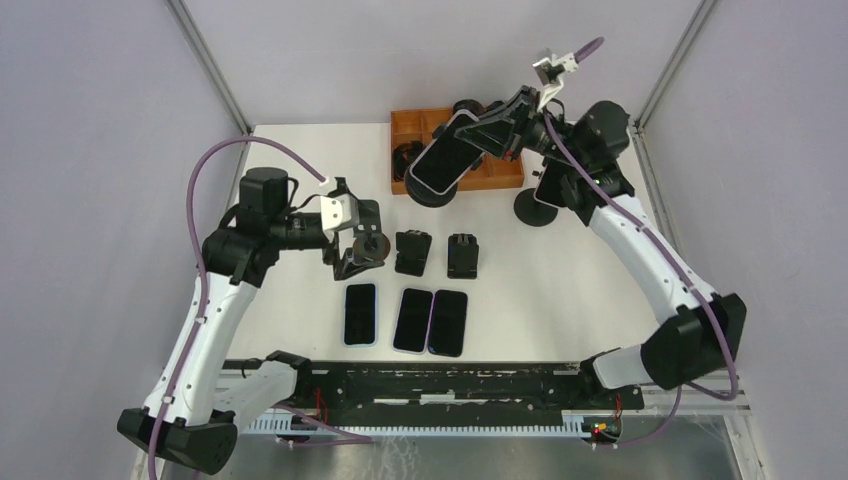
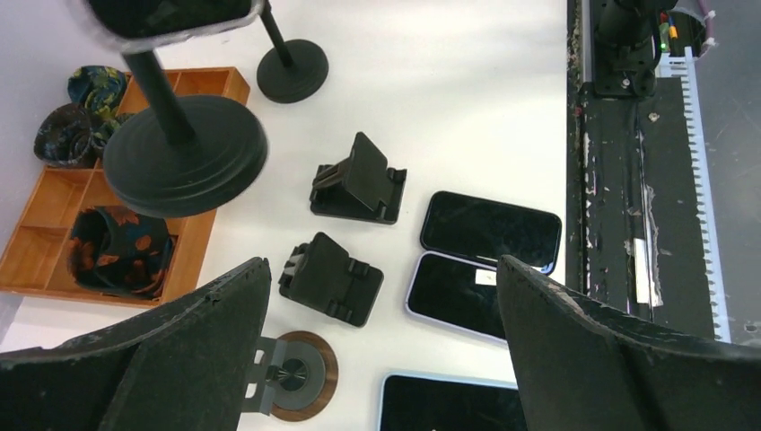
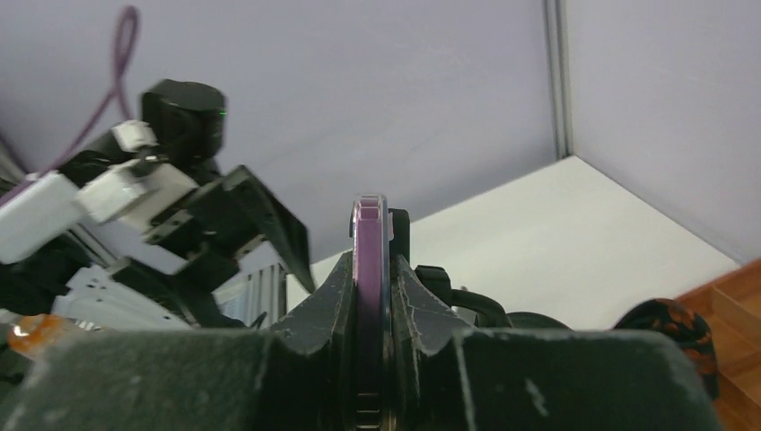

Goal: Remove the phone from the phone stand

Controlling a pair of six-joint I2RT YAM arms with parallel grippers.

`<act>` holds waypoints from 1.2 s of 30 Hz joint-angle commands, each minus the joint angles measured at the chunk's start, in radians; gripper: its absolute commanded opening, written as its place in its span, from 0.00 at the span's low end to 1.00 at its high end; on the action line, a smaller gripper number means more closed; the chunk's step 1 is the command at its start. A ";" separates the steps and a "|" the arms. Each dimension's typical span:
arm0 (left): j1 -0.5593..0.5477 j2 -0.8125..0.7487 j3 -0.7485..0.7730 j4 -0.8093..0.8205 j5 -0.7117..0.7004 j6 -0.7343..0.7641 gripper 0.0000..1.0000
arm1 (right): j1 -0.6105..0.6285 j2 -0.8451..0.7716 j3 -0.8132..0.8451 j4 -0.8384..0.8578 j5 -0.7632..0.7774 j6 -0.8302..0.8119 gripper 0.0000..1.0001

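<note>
A purple-edged phone (image 1: 440, 160) sits tilted at the top of a black pole stand whose round base (image 1: 432, 193) is beside the wooden tray. My right gripper (image 1: 478, 132) is shut on the phone's upper end. In the right wrist view the phone's edge (image 3: 369, 260) is pinched between both fingers of that gripper (image 3: 369, 269). The left wrist view shows the phone (image 2: 170, 13) at the top left above the stand base (image 2: 186, 153). My left gripper (image 1: 360, 245) hangs open over the table, and nothing lies between the jaws of this gripper (image 2: 381, 267).
A second pole stand (image 1: 535, 208) stands right of the first. The wooden tray (image 1: 505, 180) at the back holds dark patterned items. Two folding stands (image 1: 412, 252) (image 1: 462, 256), a round wooden disc stand (image 2: 296, 375) and three flat phones (image 1: 360, 314) (image 1: 412, 320) (image 1: 449, 322) lie mid-table.
</note>
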 commanded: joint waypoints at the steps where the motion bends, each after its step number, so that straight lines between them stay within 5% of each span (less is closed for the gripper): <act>1: 0.001 0.017 0.075 0.082 0.070 -0.088 1.00 | 0.010 -0.153 -0.087 0.260 0.001 0.193 0.00; 9: -0.012 0.053 0.123 0.203 0.158 -0.178 1.00 | 0.126 -0.269 -0.270 0.512 0.070 0.401 0.00; 27: -0.089 0.011 0.020 0.171 0.236 -0.239 0.98 | 0.447 -0.183 -0.242 0.584 0.178 0.423 0.00; 36: -0.091 -0.021 0.063 -0.155 0.208 0.117 1.00 | 0.471 -0.221 -0.194 0.393 0.156 0.312 0.00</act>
